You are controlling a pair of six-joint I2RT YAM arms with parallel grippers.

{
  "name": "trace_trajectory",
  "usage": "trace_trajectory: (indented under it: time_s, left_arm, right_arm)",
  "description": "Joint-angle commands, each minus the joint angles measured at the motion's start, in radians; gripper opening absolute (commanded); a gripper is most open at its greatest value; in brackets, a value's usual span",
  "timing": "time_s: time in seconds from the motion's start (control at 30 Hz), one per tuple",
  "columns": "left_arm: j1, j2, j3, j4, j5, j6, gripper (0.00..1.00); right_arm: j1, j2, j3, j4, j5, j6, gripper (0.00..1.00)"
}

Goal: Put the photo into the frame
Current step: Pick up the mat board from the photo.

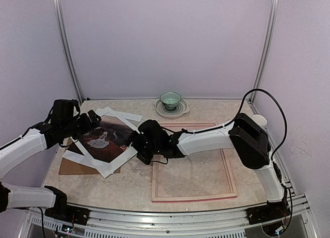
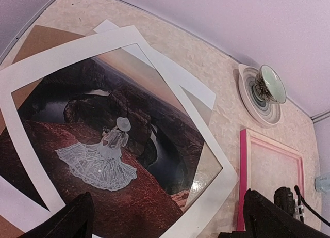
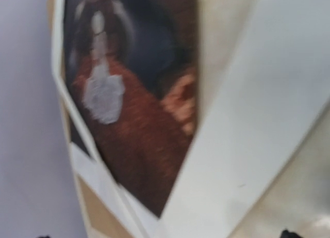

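The photo [image 1: 105,139], a figure in a white dress on dark brown rock, lies face up at the table's left. A skewed white mat border [image 1: 117,159] lies over it, with a brown backing board [image 1: 75,165] below. In the left wrist view the photo [image 2: 103,145] fills the middle. My left gripper [image 2: 170,225] hangs open well above its back-left part. The pink-rimmed frame [image 1: 193,198] lies flat at centre right; its pink rim [image 2: 242,181] shows beside the mat. My right gripper [image 1: 135,145] is open at the mat's right corner. Its blurred view shows the photo [image 3: 134,119] and the mat [image 3: 247,145] close up.
A green cup on a saucer [image 1: 170,101] stands at the back centre, also in the left wrist view [image 2: 270,85]. A small white cup [image 1: 259,120] sits by the right wall. A loose white strip [image 1: 124,115] pokes out behind the mat. Walls close in on three sides.
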Motion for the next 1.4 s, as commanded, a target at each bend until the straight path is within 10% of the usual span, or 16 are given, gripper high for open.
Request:
trace_trajectory:
  time_s: [0.0, 1.37]
  left_arm:
    - [0.008, 0.002, -0.011, 0.011, -0.001, 0.002, 0.99]
    - [-0.042, 0.137, -0.206, 0.065, 0.028, -0.203, 0.95]
  right_arm:
    - [0.007, 0.034, -0.021, 0.012, 0.044, 0.066, 0.95]
    - [0.004, 0.143, 0.082, 0.004, 0.05, 0.136, 0.93]
